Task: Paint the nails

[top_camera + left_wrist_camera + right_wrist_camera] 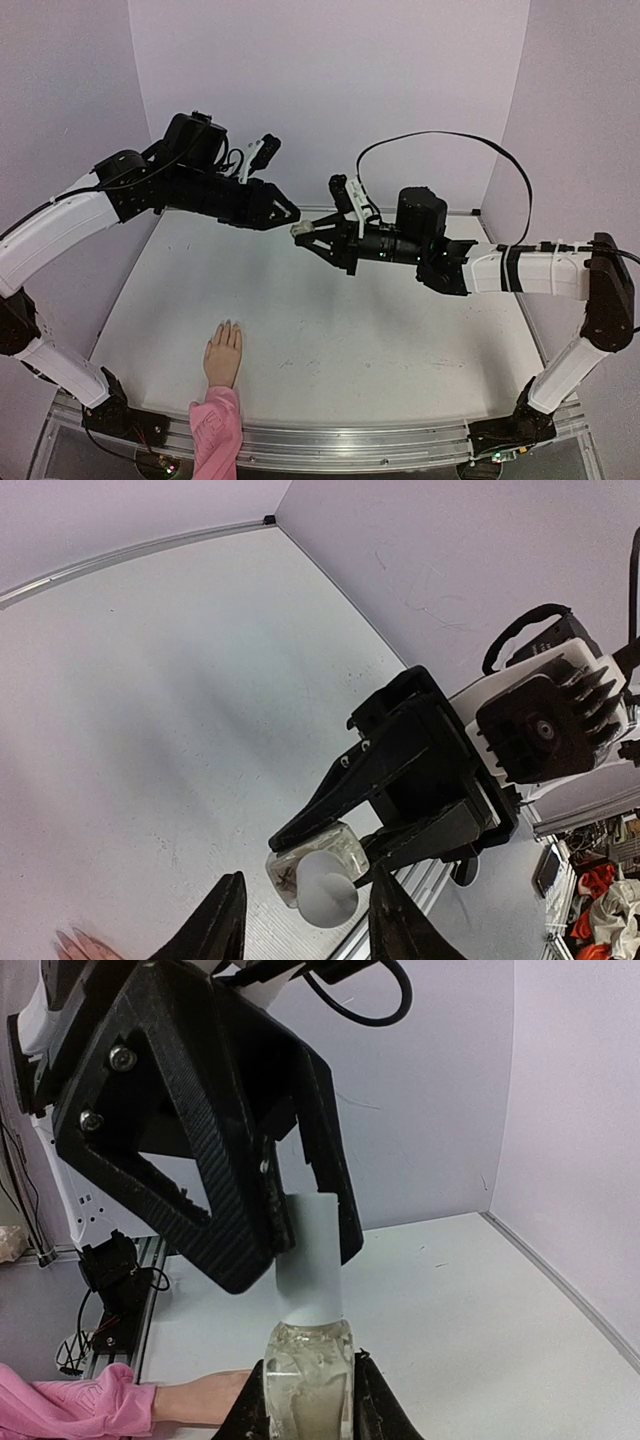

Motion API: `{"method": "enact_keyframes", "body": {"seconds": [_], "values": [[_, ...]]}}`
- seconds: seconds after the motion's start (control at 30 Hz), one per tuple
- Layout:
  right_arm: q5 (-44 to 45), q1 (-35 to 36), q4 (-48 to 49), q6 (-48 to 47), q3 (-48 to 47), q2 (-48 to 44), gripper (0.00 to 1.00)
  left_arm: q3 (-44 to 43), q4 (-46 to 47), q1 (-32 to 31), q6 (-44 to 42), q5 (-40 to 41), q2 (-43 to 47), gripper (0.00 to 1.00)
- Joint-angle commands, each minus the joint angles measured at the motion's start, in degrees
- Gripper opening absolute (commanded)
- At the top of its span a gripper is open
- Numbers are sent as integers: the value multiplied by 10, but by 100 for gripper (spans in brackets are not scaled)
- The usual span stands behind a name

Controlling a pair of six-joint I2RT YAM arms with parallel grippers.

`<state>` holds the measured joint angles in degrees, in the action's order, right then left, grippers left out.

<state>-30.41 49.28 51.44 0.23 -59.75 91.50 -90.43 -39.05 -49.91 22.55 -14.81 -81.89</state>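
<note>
My right gripper [308, 236] is shut on a small clear glass bottle [305, 1385], held out over the middle of the table with its white cap [310, 1260] pointing at the left arm. My left gripper [289, 214] is open, and its black fingers [235, 1230] flank the cap closely on both sides. A narrow gap shows beside the cap [327, 890] in the left wrist view. The flesh-coloured mannequin hand [222, 355] lies flat near the front edge in its pink sleeve [215, 430]. Its nails [229, 326] are at the fingertips, barely distinguishable from the skin.
White walls close in the table at the back and on both sides. An aluminium rail [350, 440] runs along the near edge between the arm bases. A black cable [440, 140] loops above the right arm.
</note>
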Motion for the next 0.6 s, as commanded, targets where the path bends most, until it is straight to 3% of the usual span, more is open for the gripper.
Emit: {"method": "enact_keyframes", "body": {"seconds": [0.0, 0.57], "values": [[-13, 1, 31, 9, -30, -5, 0, -34, 9, 3, -1, 6, -5, 40], [8, 2, 30, 2, -24, -2, 0, -44, 9, 4, -1, 7, -15, 9]]}}
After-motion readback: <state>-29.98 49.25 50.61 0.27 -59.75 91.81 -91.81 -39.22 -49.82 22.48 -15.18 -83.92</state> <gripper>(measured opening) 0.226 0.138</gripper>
